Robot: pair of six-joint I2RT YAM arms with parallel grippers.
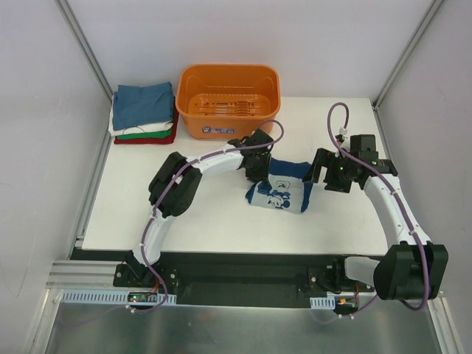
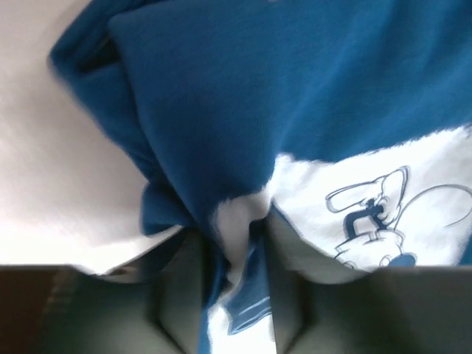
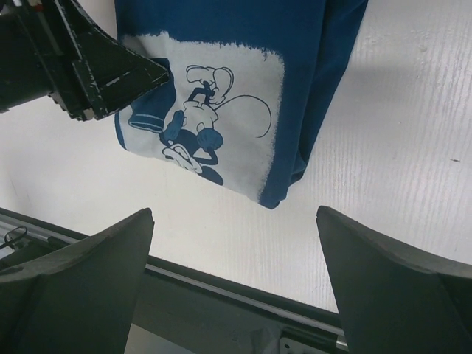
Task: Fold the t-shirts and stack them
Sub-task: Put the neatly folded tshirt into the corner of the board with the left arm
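The left gripper (image 1: pixel 257 171) (image 2: pixel 232 251) is closed narrow on the dark navy-blue cloth t-shirt (image 1: pixel 284 193) (image 2: pixel 295 88) (image 3: pixel 313 66) with a white cartoon print. A bunched fold is pinched between its fingers, and the rest spreads ahead of it on the white table (image 1: pixel 199 221). The right gripper (image 1: pixel 324 174) (image 3: pixel 234 215) stands wide with nothing between its fingers, the shirt just ahead of it and apart. Beyond the left gripper sits the orange plastic basket (image 1: pixel 228 127). Further to its left is the stack of folded t-shirts (image 1: pixel 144 112), teal-blue on top.
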